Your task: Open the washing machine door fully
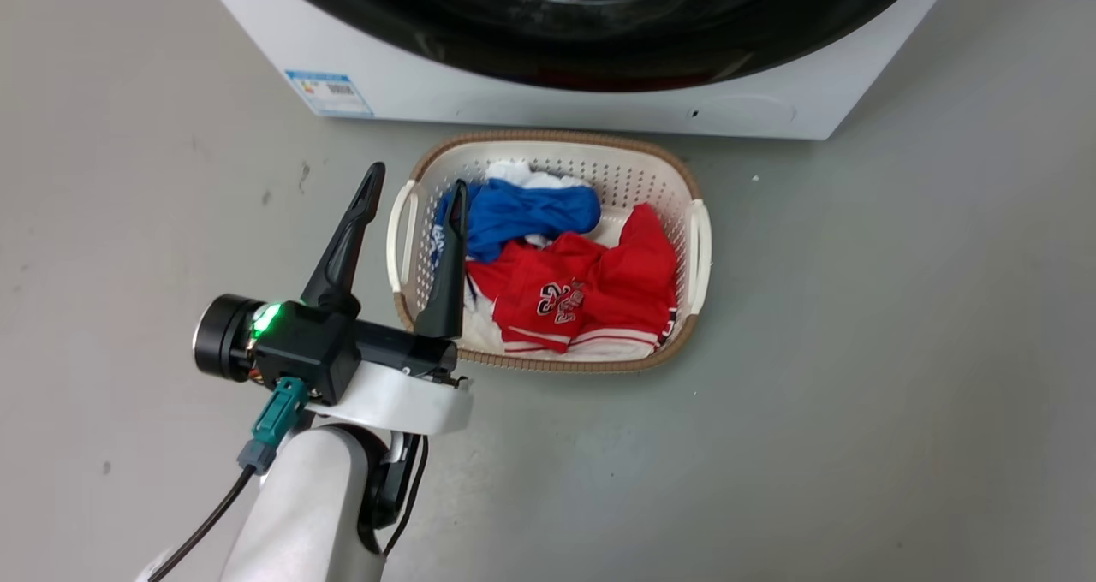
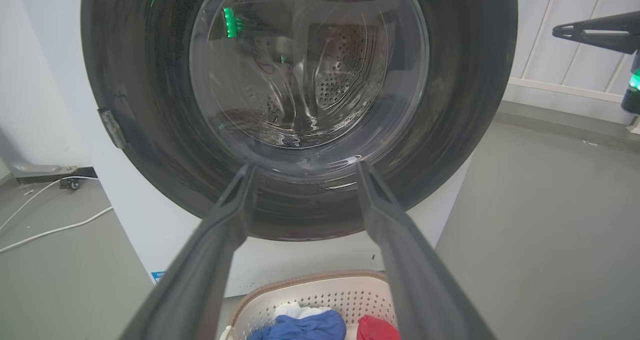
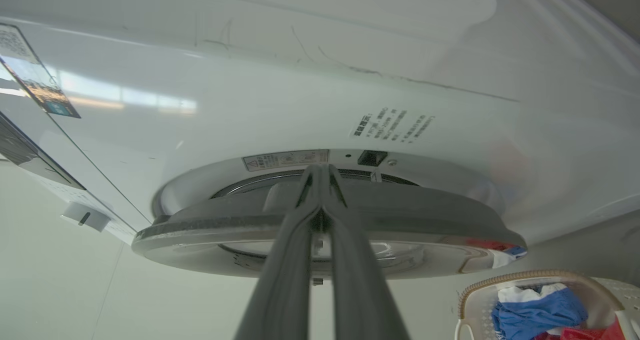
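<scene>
Because the head view cut the washing machine [image 1: 428,77] off along its top edge, the washing machine door [image 1: 599,51] appeared there as no more than a lower arc of glossy black above the smooth white front panel. In the left wrist view the upper part of the disc ran out of frame, and reflections blurred the perforated steel drum behind the clear, bulging glass window. The door was round, so it had no long axis. Its face pointed outward over the laundry basket [image 1: 651,180], towards the left gripper [image 1: 417,180], whose two long dark fingers were spread wide and held nothing. Seen edge-on in the right wrist view, the door lay as a flat grey-black band across the frame, standing slightly off the machine front, with a narrow gap showing ribbed metal behind it. The right gripper [image 3: 320,172] had its fingers pressed together, tips meeting at the top of that rim. Whether they touched the rim or the panel behind it could not be made out, since the fingers themselves covered the spot. The basket was pale perforated plastic with a woven brown rim. It sat on the grey floor [image 1: 856,351] just in front of the machine, holding a crumpled blue garment [image 1: 531,210] and a red garment [image 1: 599,287].
</scene>
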Tool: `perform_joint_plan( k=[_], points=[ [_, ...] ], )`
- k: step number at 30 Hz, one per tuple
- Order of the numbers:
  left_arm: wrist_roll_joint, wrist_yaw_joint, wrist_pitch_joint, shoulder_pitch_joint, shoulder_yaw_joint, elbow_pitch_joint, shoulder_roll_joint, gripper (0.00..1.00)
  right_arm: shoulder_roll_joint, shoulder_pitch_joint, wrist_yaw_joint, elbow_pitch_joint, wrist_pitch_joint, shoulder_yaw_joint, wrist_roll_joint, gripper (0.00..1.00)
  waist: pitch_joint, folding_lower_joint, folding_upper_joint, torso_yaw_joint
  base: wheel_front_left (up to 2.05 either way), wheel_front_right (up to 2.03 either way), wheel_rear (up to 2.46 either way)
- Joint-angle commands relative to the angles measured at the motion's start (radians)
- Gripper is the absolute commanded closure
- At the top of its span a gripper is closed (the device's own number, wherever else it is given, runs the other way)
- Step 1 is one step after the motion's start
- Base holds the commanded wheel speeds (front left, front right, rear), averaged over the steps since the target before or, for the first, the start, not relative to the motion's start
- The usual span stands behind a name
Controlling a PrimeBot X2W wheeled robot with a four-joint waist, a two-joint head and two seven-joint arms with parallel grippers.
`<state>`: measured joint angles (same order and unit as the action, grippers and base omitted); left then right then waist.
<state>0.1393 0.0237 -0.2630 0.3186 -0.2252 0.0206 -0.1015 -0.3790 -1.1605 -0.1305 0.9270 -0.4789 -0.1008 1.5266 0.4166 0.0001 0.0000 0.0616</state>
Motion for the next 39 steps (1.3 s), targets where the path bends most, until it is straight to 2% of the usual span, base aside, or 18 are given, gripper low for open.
perform_joint_plan(
  k=[1, 10, 19, 30, 39],
  points=[
    [-0.007, 0.002, -0.003, 0.018, -0.005, -0.004, 0.004, 0.0, -0.007, -0.045, 0.0, 0.021, -0.017, 0.017, -0.014, 1.0, 0.032, -0.0001, 0.0, 0.021, 0.0, 0.0, 0.0],
    [-0.014, 0.007, -0.003, 0.058, -0.029, -0.013, 0.019, 0.0, 0.008, -0.276, 0.0, 0.157, -0.08, 0.119, -0.131, 1.0, 0.097, -0.0001, 0.0, 0.046, 0.0, 0.0, 0.0],
    [-0.015, 0.013, -0.003, 0.081, -0.036, -0.014, 0.032, 0.0, 0.036, -0.368, 0.0, 0.235, -0.135, 0.158, -0.182, 1.0, 0.133, -0.0001, 0.0, 0.061, 0.0, 0.0, 0.0],
    [-0.021, 0.018, -0.003, 0.069, -0.033, 0.01, 0.037, 0.0, 0.031, -0.311, 0.0, 0.217, -0.242, 0.163, -0.178, 1.0, 0.101, -0.0001, 0.0, 0.051, 0.0, 0.0, 0.0],
    [-0.022, 0.021, -0.003, 0.04, -0.023, 0.039, 0.037, 0.0, 0.052, -0.167, 0.0, 0.113, -0.367, 0.178, -0.166, 1.0, 0.036, -0.0001, 0.0, 0.03, 0.0, 0.0, 0.0]
  ],
)
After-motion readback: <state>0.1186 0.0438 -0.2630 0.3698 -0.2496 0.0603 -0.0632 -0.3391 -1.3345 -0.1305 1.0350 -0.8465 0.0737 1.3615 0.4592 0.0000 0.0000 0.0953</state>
